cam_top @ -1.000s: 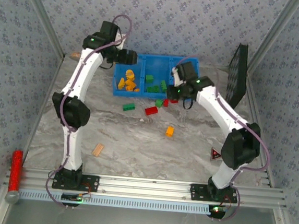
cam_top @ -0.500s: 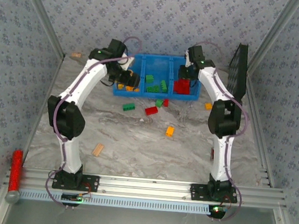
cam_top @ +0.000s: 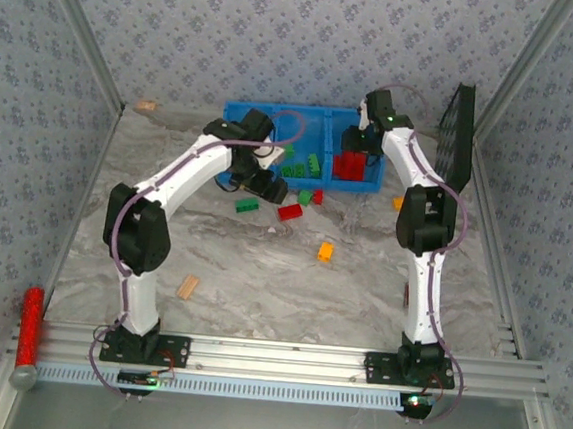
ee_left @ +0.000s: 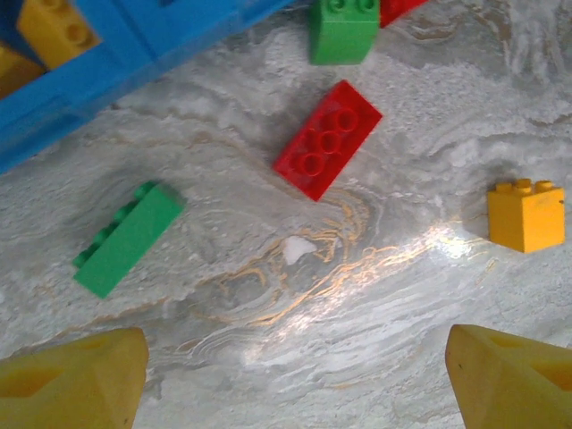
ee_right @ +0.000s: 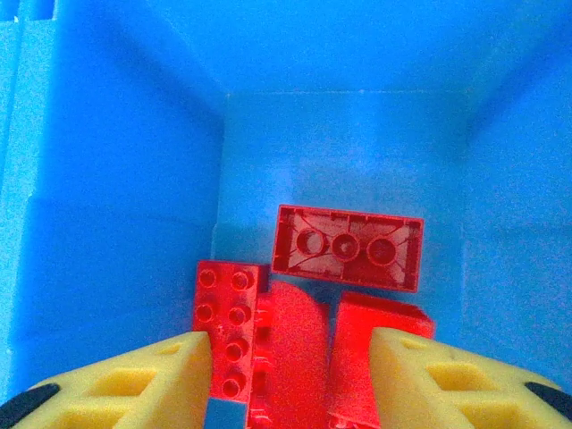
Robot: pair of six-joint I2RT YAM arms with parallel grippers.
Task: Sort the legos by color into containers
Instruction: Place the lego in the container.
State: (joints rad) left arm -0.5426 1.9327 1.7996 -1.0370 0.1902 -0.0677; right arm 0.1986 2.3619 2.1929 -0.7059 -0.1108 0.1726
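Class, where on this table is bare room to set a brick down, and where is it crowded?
Bare: marble between the wooden block, the orange brick and the front rail. Crowded: before the blue bin, around the green brick and red brick.

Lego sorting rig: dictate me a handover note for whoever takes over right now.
Left gripper: open, empty, over the table beside the bin.
Right gripper: open above the red legos in the right compartment.
Done: green legos in the middle compartment, orange-yellow legos in the left compartment.
Left on the table: long green brick, long red brick, small green brick, small red brick, orange brick mid-table, orange brick by the right arm.
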